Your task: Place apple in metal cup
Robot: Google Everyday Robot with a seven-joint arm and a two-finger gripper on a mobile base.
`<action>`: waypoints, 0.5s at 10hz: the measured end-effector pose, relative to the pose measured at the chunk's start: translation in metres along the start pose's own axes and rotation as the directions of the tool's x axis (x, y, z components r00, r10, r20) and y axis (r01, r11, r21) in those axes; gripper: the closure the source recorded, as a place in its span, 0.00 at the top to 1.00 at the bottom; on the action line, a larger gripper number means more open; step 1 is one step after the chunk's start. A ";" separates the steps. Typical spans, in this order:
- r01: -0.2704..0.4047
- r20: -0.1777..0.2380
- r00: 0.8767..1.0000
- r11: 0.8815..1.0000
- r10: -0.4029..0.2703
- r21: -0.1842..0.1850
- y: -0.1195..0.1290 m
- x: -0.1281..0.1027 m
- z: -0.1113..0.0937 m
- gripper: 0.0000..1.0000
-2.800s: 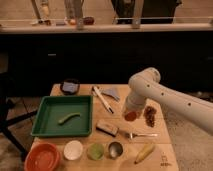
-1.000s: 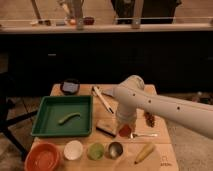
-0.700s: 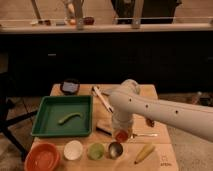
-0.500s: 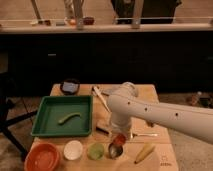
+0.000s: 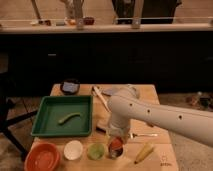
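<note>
The red-orange apple sits right at the mouth of the metal cup, which stands in the front row of the wooden table. My gripper points down from the white arm and is shut on a thin edge of the apple. The arm hides most of the fingers and the cup's far rim. I cannot tell whether the apple touches the cup.
A pale green cup, a white cup and a red bowl line up left of the metal cup. A banana lies to its right, with a fork behind. A green tray fills the left side, a dark bowl behind it.
The arm has swung left and toward the table's front edge, carrying the apple from the right middle of the table to the metal cup's mouth.
</note>
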 end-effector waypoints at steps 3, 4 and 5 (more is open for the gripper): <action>-0.005 0.021 1.000 1.000 0.005 0.027 0.001 -0.004 0.004 0.00; -0.012 0.029 1.000 0.999 0.011 0.034 0.003 -0.007 0.006 0.00; -0.017 0.033 0.999 0.999 0.016 0.038 0.004 -0.008 0.007 0.00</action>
